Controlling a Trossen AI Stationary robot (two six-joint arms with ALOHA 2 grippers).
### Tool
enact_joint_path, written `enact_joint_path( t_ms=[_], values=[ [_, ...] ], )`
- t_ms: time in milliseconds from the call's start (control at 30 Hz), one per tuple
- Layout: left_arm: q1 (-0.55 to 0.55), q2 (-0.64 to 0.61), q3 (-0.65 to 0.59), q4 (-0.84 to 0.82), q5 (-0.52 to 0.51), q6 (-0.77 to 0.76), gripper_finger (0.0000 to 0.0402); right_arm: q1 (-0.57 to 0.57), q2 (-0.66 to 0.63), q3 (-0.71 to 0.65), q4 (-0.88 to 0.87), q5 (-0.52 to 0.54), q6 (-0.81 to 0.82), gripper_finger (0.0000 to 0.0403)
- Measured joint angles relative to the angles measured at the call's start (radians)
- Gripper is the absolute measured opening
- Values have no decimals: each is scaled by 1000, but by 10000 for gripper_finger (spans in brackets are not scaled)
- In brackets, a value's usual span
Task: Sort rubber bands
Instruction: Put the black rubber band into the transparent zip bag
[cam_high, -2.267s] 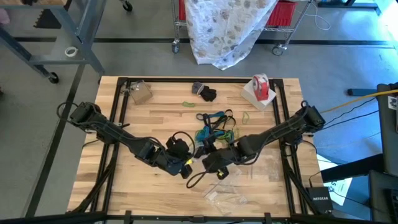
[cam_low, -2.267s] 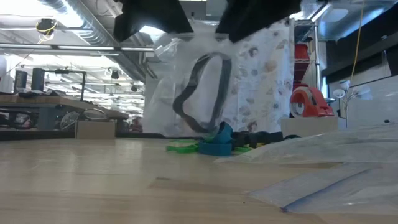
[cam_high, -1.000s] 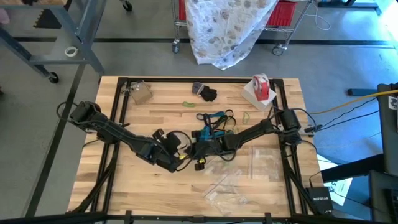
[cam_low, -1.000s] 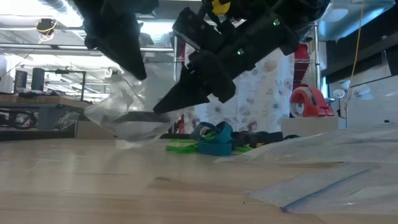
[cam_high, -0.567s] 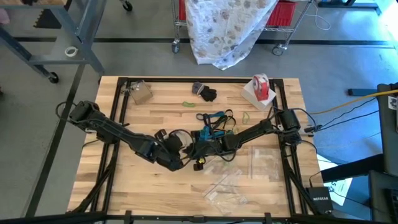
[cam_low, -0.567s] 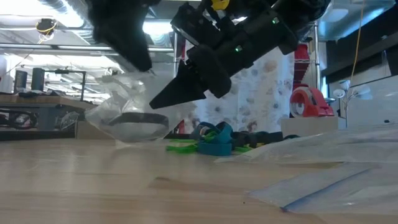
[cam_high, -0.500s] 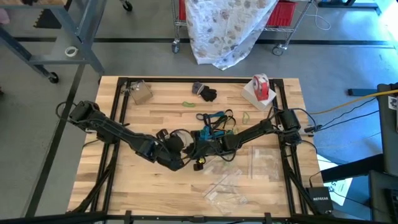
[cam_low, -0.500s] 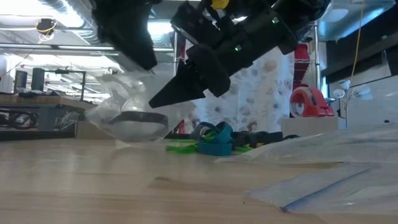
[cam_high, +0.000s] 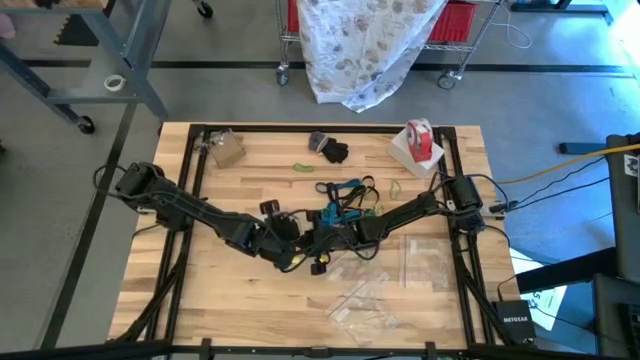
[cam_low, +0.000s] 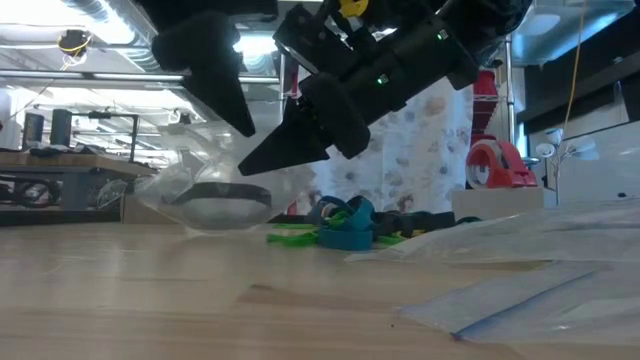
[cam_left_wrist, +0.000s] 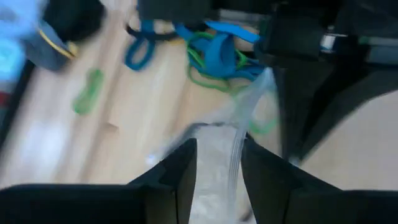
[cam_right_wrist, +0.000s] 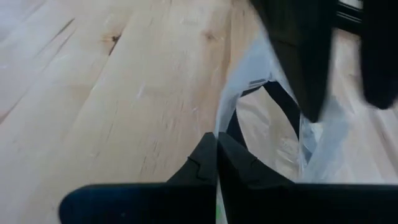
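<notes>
A clear plastic bag (cam_low: 212, 203) with one black rubber band (cam_right_wrist: 271, 104) inside hangs above mid-table. My right gripper (cam_right_wrist: 216, 157) is shut on its edge. My left gripper (cam_left_wrist: 214, 163) hangs open just above the bag, one finger on each side of the bag's raised edge (cam_left_wrist: 237, 142); in the low view its fingers (cam_low: 226, 98) stand clear above the bag. The loose rubber bands, blue, green and black, lie in a pile (cam_high: 346, 198) beyond both grippers, with a single green one (cam_high: 303, 167) farther back. My right gripper pinches the clear bag's edge (cam_right_wrist: 219, 133) between its two fingers. The fingers (cam_low: 262, 158) slant down from the table's right side. The held edge is raised a little, while the bag's body with the black band hangs just above the table.
Spare clear bags (cam_high: 366, 305) lie near the front right, another (cam_high: 424, 258) beside the right arm. A red-and-white tape roll (cam_high: 420, 140) stands far right, a dark bundle (cam_high: 330, 150) at the far middle, a small box (cam_high: 226, 149) far left.
My left gripper has rolled about its own axis, opened and let go of the bag. The bag's lifted upper part has slumped, and the bag now hangs lower, still off the table. My right gripper keeps its hold.
</notes>
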Motion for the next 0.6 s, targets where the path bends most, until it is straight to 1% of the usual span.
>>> enact_joint_path(
  t_ms=[133,267,367,400,433,467,500,567,600],
  values=[
    [18,0,0,2,-9,108,118,0,0,0,1,0,0,1],
    [45,9,0,-5,56,176,118,0,0,0,-3,0,0,1],
    [63,15,-1,-15,67,197,118,0,0,0,-3,-4,0,1],
    [72,15,-4,-7,95,202,117,0,0,0,-3,-9,0,1],
    [83,15,-6,1,147,209,116,0,0,0,-5,-11,-1,1],
    [96,15,-7,2,194,220,112,0,0,0,-8,-15,-1,1],
    [105,15,-7,2,208,209,105,0,0,0,-7,-15,-1,1],
    [123,17,-8,2,192,168,79,0,0,0,-3,-15,0,1],
    [129,16,-8,0,166,140,60,0,-1,0,-2,-15,0,1]
  ],
)
